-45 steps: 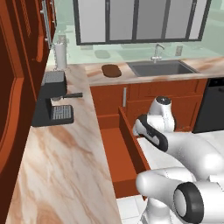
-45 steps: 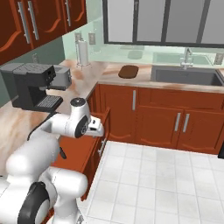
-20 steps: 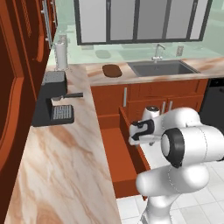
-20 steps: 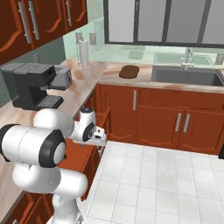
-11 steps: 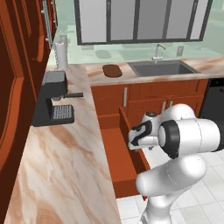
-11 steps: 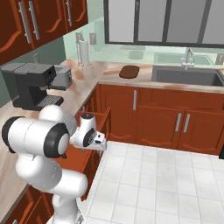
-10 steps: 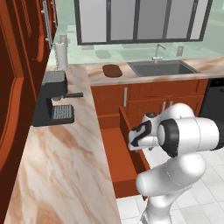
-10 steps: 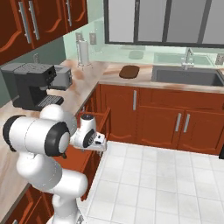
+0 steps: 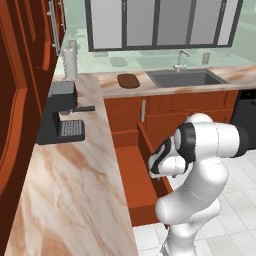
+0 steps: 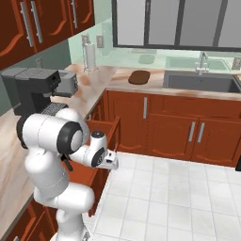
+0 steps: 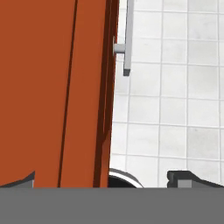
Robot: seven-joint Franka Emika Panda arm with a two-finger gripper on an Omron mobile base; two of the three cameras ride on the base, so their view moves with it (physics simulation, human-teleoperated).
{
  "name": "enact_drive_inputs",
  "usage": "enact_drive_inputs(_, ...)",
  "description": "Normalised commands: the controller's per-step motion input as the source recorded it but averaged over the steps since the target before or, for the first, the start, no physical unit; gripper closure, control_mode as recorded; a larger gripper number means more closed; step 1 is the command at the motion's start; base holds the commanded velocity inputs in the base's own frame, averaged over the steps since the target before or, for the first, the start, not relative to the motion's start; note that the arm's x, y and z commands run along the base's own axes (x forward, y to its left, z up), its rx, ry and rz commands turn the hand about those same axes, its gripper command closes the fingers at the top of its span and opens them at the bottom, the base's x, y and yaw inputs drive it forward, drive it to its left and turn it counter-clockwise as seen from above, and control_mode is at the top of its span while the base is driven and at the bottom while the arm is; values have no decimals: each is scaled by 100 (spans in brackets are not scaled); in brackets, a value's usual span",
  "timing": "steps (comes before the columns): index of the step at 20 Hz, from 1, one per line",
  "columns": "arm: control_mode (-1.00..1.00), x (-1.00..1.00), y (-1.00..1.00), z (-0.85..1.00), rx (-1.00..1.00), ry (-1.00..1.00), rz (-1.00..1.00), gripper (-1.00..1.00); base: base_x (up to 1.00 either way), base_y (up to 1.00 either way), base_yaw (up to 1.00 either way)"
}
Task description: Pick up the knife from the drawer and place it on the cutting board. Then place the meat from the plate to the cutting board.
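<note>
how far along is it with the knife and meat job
Done: the drawer stands pulled out from the cabinet. In hand: the open gripper sits at the drawer's front edge, holding nothing; the hand view looks along the drawer front and its handle. Left: the knife's dark handle can be made out in the drawer, and the cutting board by the sink is bare, so both placements remain.

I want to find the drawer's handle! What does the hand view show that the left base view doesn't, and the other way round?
Hand view: the silver bar handle on the front of the drawer, seen close from above.
Left base view: the cutting board, the sink and the black coffee machine on the counter, plus the drawer's inside.
Both: the pulled-out reddish-brown drawer and the white floor tiles.
</note>
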Motion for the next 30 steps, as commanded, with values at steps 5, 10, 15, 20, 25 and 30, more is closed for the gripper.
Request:
enact_drive_inputs(5,-100,0,-64,-43,3,-1,0,-100,0,0,0)
enact_drive_inputs(10,-100,0,-98,-42,11,-3,0,-100,0,0,0)
enact_drive_inputs(15,-100,0,-100,-44,15,-6,0,-100,0,0,0)
enact_drive_inputs(20,-100,0,-100,-46,16,-7,0,-100,0,0,0)
enact_drive_inputs(25,-100,2,-16,-4,2,0,-1,-100,0,0,0)
enact_drive_inputs(30,-100,0,18,59,0,0,-1,-100,0,0,0)
